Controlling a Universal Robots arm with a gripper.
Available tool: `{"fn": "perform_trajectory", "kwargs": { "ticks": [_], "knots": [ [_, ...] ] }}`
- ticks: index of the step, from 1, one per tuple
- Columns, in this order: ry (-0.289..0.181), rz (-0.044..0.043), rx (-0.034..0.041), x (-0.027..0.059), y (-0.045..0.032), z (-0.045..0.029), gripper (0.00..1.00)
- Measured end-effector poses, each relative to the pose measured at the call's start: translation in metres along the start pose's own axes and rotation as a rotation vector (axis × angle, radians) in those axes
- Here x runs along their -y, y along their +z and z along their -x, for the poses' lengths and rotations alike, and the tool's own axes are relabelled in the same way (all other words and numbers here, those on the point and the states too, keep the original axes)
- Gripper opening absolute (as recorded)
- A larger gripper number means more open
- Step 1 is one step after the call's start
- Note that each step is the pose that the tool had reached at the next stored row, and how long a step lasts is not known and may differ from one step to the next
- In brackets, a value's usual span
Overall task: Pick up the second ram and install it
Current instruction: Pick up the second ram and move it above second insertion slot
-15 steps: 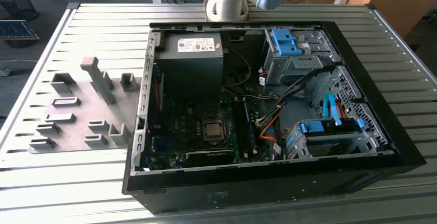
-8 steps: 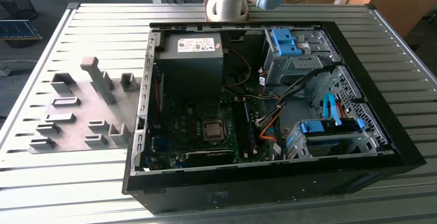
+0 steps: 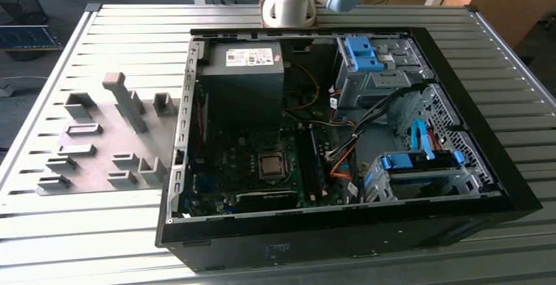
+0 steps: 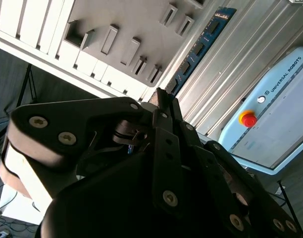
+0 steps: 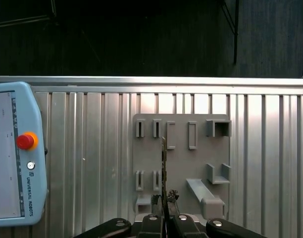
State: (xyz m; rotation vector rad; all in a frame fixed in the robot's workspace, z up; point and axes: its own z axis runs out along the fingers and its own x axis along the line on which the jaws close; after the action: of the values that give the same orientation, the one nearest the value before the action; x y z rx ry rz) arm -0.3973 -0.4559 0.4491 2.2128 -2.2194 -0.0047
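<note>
- The gripper (image 5: pixel 164 201) is clamped on the second ram (image 5: pixel 164 163). The jaws are closed against its two flat faces near one end.
- In the first wrist view the stick is seen edge-on, as a thin line running straight out from between the jaws. In the second wrist view its blue-green face and row of black chips are seen.
- The long axis of the stick is level, across the gripper's pointing direction. The free end points out to one side of the gripper.
- The stick is held above the grey fixture plate (image 5: pixel 183 158) and is judged to be clear of the plate's slots. The pick-up is therefore judged complete, and the installation is not yet done.
- The computer case (image 3: pixel 347 233) stands on the slatted table (image 3: pixel 287 21), just beside the fixture plate on the exterior view's right.
- The memory slots (image 3: pixel 313 161) are located on the motherboard (image 3: pixel 234 155), just beside the processor socket (image 3: pixel 272 166) on the exterior view's right. Their long axis runs from the case's near wall toward the arm's base (image 3: pixel 291 5).
- A teach pendant (image 5: pixel 13 158) lies on the table, apart from the fixture plate.
</note>
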Motion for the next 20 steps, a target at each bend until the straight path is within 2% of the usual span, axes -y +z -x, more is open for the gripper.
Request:
{"fn": "perform_trajectory", "kwargs": {
  "ticks": [20],
  "knots": [
    [0.000, 0.0000, -0.0001, 0.0219, -0.0002, 0.0001, 0.14]
  ]
}}
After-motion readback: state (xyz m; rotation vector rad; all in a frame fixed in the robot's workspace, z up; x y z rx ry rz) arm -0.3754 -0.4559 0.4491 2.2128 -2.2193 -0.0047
